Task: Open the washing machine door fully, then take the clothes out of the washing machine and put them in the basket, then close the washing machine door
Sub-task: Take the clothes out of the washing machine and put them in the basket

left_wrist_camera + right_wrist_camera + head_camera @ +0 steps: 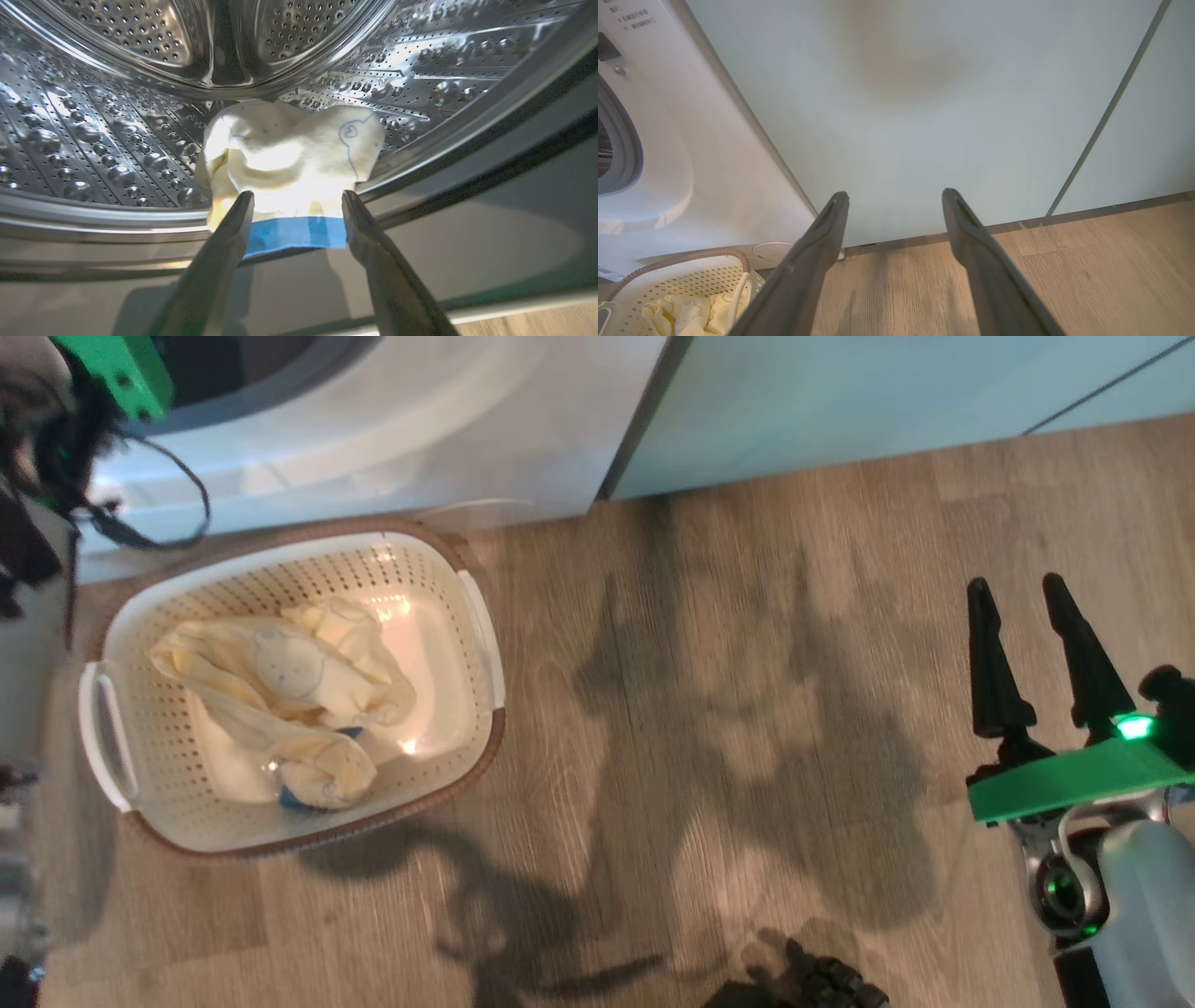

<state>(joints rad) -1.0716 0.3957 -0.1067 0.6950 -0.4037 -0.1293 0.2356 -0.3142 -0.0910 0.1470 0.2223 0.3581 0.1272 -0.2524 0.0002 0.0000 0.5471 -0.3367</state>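
Though left tool point(296, 196) and right tool point(895, 193) gape empty, crumpled clothes point(285, 154) touch dimpled drum point(93, 140).

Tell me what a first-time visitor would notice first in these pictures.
A crumpled cream-yellow garment lies near the front of the shiny steel drum, with the open left gripper framing its blue trim. On the wood floor by the washing machine, the basket holds more cream clothes.
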